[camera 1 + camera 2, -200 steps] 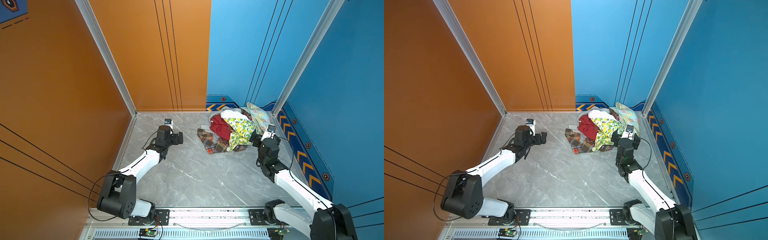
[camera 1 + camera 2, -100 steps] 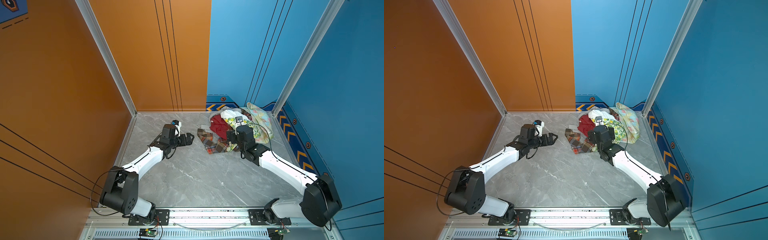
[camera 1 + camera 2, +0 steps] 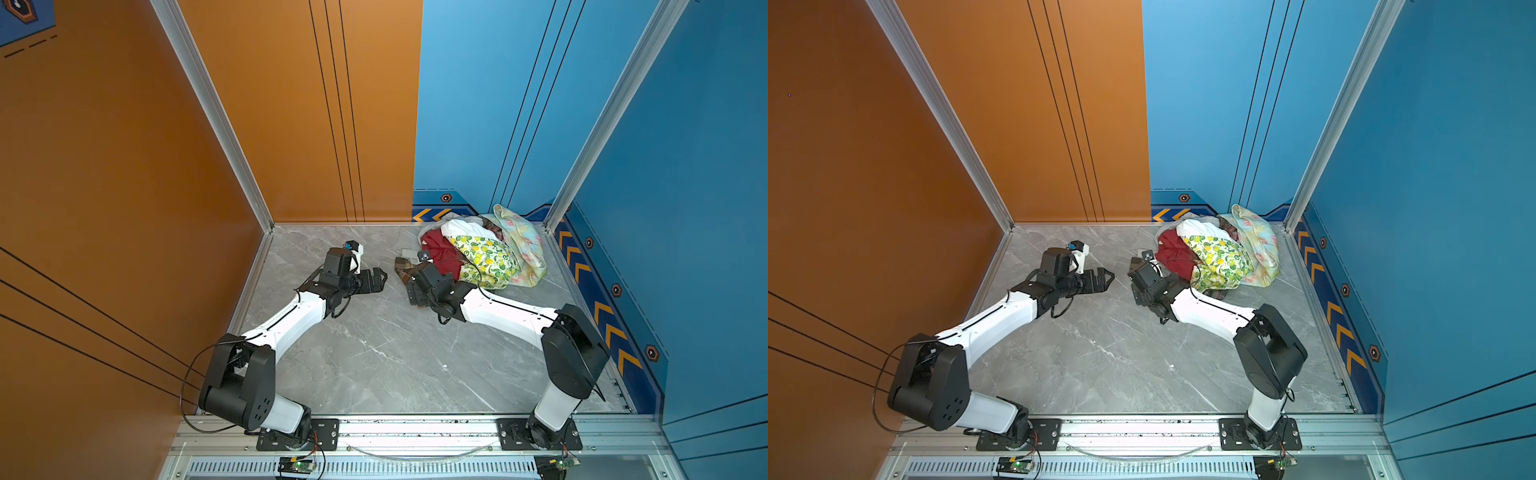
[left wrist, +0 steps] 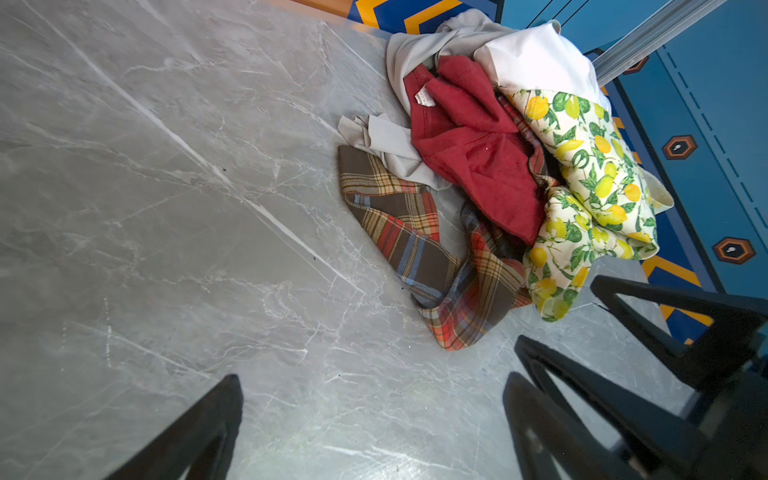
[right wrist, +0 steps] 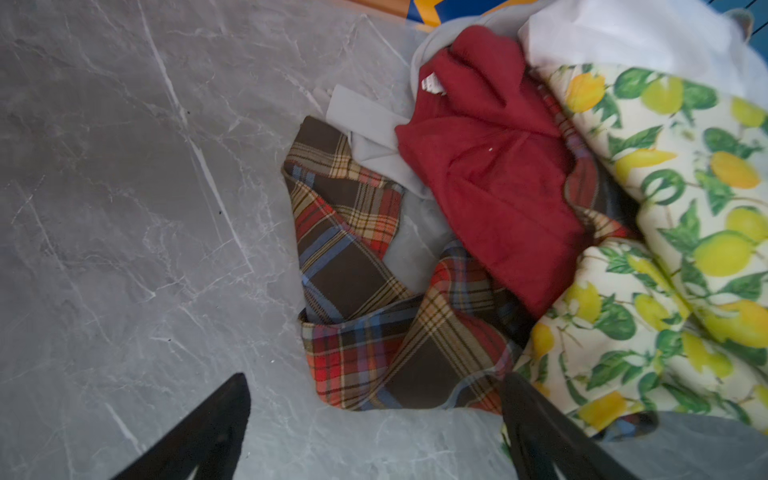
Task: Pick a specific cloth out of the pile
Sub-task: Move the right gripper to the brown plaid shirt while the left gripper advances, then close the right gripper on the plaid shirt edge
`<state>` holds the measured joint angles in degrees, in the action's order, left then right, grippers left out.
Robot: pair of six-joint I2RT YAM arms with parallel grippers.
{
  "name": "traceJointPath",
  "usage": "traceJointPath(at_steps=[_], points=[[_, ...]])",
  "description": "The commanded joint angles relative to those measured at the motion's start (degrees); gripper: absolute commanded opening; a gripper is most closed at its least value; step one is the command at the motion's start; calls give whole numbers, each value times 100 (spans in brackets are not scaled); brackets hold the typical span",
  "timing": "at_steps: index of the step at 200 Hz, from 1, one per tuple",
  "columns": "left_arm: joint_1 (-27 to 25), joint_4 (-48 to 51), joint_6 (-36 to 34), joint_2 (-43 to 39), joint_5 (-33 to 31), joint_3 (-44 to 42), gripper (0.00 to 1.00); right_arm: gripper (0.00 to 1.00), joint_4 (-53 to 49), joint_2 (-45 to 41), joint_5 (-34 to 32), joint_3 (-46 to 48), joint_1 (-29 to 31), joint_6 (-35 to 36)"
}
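Near the grey desk's (image 3: 374, 353) far-right corner, your wide-open, empty right claw (image 5: 376, 384) has swung over the brown-orange plaid cloth (image 5: 349, 266), grasp-ready

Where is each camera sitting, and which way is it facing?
Top views: high above the front rail, looking down toward the back wall; both arms whole, left gripper and right gripper open, pile back right.
Left wrist: low over the floor, facing plaid cloth and pile; own fingertips show.
Right wrist: close above the plaid cloth, looking down; own fingertips show.
Shared: both wrist views show red cloth lying over the plaid cloth.
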<state>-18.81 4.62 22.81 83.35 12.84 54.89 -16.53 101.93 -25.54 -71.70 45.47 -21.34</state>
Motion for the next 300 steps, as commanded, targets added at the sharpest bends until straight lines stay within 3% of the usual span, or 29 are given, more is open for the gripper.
traceJointPath(at_steps=[1, 161, 197, 216, 252, 300], points=[[42, 210, -337, -231, -404, 143, 98, 94, -538, 228, -88, -161, -39, -709], [281, 158, -347, -365, -537, 65, 98, 93, -716, 1611, 397, -820, -456, -1253], [292, 145, -344, -375, -522, 68, 98, 88, -721, 1938, 589, -883, -487, -1402], [290, 121, -356, -393, -532, 51, 98, 78, -726, 2055, 693, -912, -486, -1441], [290, 102, -374, -416, -560, 30, 98, 37, -720, 2122, 918, -916, -732, -1454], [291, 94, -382, -425, -559, 8, 98, 1, -585, 1855, 1027, -953, -915, -1261]])
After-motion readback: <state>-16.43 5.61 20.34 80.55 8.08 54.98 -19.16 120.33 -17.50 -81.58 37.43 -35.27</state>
